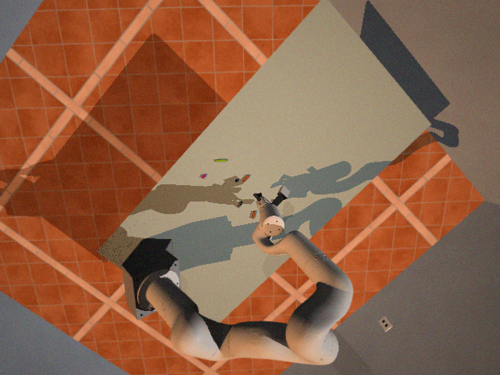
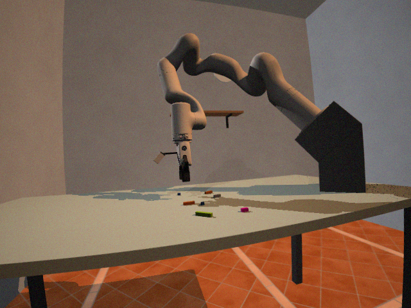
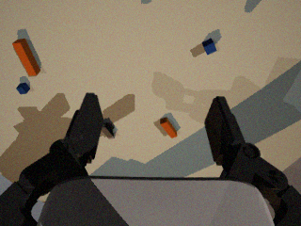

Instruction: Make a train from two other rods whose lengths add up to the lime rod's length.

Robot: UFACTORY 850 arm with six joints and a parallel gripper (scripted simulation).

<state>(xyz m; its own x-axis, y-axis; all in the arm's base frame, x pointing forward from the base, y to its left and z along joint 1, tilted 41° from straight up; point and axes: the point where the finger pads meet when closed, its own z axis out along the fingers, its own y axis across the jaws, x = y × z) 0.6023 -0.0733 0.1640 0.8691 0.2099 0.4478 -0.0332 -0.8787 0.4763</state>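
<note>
"Where's the lime rod [image 1: 220,160] [image 2: 203,213]?"

"Nearest in the exterior view, below centre; the magenta rod [image 1: 203,176] [image 2: 244,210] lies to its right."

"Behind?"

"An orange rod [image 1: 245,177] [image 2: 189,203] [image 3: 26,57] beside a blue one [image 1: 237,180] [image 2: 202,203] [image 3: 23,88], then the grey [image 1: 240,203] [image 2: 216,196] [image 3: 109,128]. Farther back, another blue [image 2: 178,194] [image 3: 210,46] and another orange [image 1: 252,214] [image 2: 208,192] [image 3: 168,127]."

"And the gripper [image 1: 256,196] [image 2: 184,180] [image 3: 154,107]?"

"Above the table [image 1: 315,101] [image 2: 99,228], fingers spread wide, holding nothing."

In the wrist view, the grey rod [image 3: 110,128] is partly covered by a finger [image 3: 86,124], and the table [image 3: 155,28] is cut off by the edges. From above, the second blue rod is hidden by the arm [image 1: 271,213]. Outside, the finger gap is hidden by the fingers [image 2: 184,171].
</note>
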